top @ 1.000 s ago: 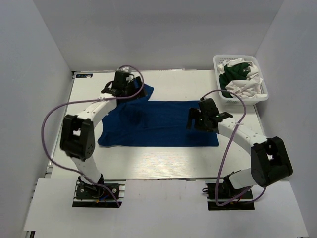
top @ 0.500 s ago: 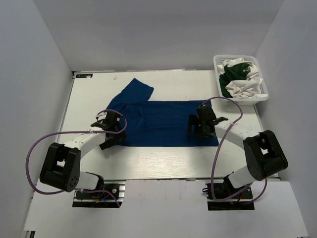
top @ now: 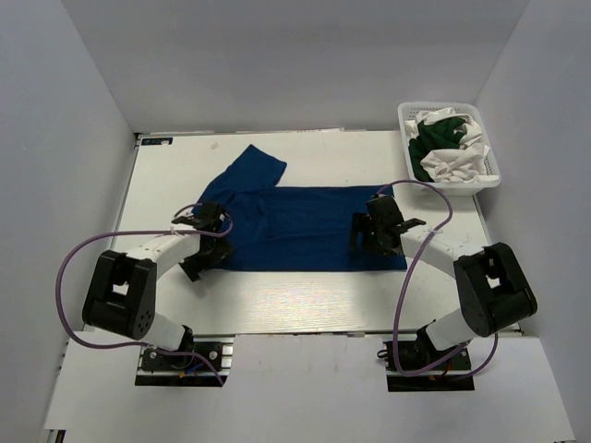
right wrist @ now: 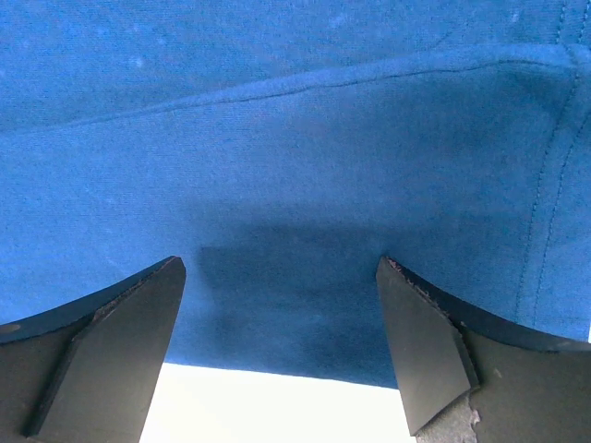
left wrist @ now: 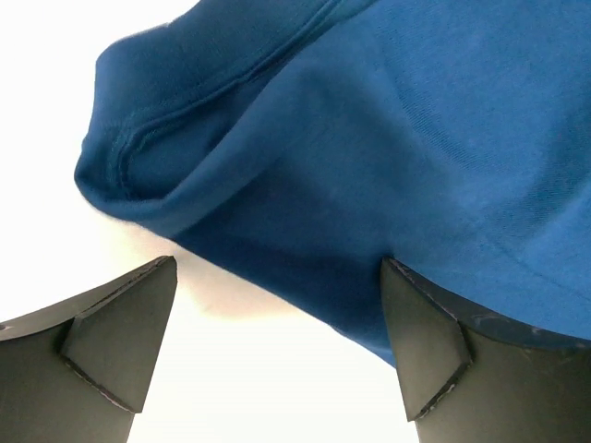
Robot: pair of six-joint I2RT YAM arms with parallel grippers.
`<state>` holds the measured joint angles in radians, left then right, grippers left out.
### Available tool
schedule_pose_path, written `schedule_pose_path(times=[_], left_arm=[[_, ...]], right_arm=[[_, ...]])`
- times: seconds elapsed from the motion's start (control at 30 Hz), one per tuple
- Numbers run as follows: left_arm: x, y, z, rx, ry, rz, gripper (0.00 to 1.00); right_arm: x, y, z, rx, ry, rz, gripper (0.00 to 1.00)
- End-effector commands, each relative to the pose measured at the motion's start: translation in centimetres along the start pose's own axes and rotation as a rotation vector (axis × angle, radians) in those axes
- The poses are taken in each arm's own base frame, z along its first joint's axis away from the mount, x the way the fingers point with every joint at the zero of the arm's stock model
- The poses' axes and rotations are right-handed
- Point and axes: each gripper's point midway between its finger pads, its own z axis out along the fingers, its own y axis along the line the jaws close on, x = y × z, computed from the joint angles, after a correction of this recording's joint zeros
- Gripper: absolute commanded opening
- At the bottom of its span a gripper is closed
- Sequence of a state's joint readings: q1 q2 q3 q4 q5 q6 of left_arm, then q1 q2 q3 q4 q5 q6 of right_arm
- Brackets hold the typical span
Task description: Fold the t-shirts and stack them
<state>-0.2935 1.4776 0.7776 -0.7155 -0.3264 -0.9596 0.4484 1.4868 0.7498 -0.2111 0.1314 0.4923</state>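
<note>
Left jaws: spread wide, the left gripper (left wrist: 277, 272) poised at the rumpled near-left corner of the blue t-shirt (top: 295, 226), nothing pinched.
Right jaws: also parted, the right gripper (right wrist: 280, 272) low over the shirt's near-right hem.
Blue t-shirt: spread across the middle of the table (top: 305, 300), one sleeve angled toward the far left.
Basket (top: 404, 125): far right corner, holding a crumpled green t-shirt (top: 443, 135) and white t-shirts (top: 454, 167).

One t-shirt (top: 305, 226) lies spread on the table (top: 305, 300), the basket (top: 404, 125) of others (top: 445, 138) at its far-right corner.
</note>
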Motion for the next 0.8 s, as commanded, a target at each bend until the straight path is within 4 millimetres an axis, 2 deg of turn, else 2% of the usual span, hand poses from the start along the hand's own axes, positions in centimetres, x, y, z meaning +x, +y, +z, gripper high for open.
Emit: schedule_pose_path(times=[0.0,0.03,0.07,0.1,0.13,0.17,0.2,0.23,0.3,0.33,0.4,0.43,0.47,0.5,0.53,0.6,0.63,0.67,0.7,0.77], left_arm=[[4.0,6.1,-0.5,-0.207,0.134,0.054,1.00],[2.9,5.7,-1.4,-0.187,0.096,0.032,1.00],[0.7,4.6,-2.5,-0.161,0.027,0.015,1.00],[-0.4,4.2,-3.4,-0.149,-0.004,0.006,1.00],[-2.6,2.3,-5.0,-0.088,-0.061,-0.026,1.00],[-4.3,1.5,-6.0,-0.050,-0.121,-0.022,1.00],[-5.9,0.0,-6.6,0.006,-0.172,-0.033,1.00],[-7.7,-1.7,-7.9,0.065,-0.216,-0.046,1.00],[-10.2,-3.6,-9.3,0.117,-0.283,-0.051,1.00],[-12.5,-6.3,-11.2,0.213,-0.340,-0.062,1.00],[-14.3,-9.1,-12.3,0.293,-0.377,0.010,1.00],[-16.3,-11.4,-12.8,0.325,-0.410,0.009,1.00],[-17.2,-12.2,-12.9,0.319,-0.427,0.020,1.00],[-18.4,-13.1,-13.0,0.310,-0.454,0.050,1.00],[-19.9,-15.4,-12.5,0.314,-0.470,0.076,1.00],[-21.2,-17.7,-11.9,0.307,-0.473,0.157,1.00],[-23.5,-19.6,-13.7,0.345,-0.526,0.158,1.00],[-23.2,-21.0,-10.4,0.299,-0.487,0.208,1.00],[-24.9,-22.5,-11.5,0.318,-0.534,0.242,1.00],[-25.6,-24.7,-10.0,0.325,-0.537,0.299,1.00]], right_arm=[[-0.9,0.4,-1.2,-0.011,-0.018,-0.024,0.90],[-1.2,0.5,-1.4,-0.014,-0.026,-0.038,0.90],[-2.2,0.8,-1.9,-0.026,-0.049,-0.037,0.90],[-3.0,1.0,-2.5,-0.024,-0.074,-0.041,0.90],[-4.3,1.5,-3.2,-0.035,-0.109,-0.043,0.90],[-4.7,1.5,-3.5,-0.032,-0.121,-0.039,0.90],[-6.2,1.7,-4.3,-0.028,-0.160,-0.035,0.90],[-6.7,1.5,-4.6,-0.012,-0.175,-0.029,0.90],[-7.3,1.1,-4.8,0.022,-0.189,-0.008,0.90],[-8.5,0.8,-5.0,0.045,-0.217,0.008,0.90],[-9.8,0.4,-5.1,0.075,-0.237,0.042,0.90],[-10.9,-0.1,-5.1,0.112,-0.261,0.059,0.90],[-11.5,-0.1,-5.0,0.126,-0.255,0.075,0.90],[-12.1,-0.9,-4.9,0.151,-0.257,0.094,0.90],[-13.1,-0.7,-4.8,0.152,-0.264,0.100,0.90],[-14.4,-1.0,-4.3,0.163,-0.255,0.106,0.90],[-14.8,-1.2,-4.2,0.166,-0.252,0.107,0.90],[-16.0,-1.0,-3.8,0.158,-0.258,0.105,0.90],[-16.5,-0.9,-3.8,0.149,-0.262,0.096,0.90],[-17.4,-0.6,-3.5,0.132,-0.268,0.071,0.90]])
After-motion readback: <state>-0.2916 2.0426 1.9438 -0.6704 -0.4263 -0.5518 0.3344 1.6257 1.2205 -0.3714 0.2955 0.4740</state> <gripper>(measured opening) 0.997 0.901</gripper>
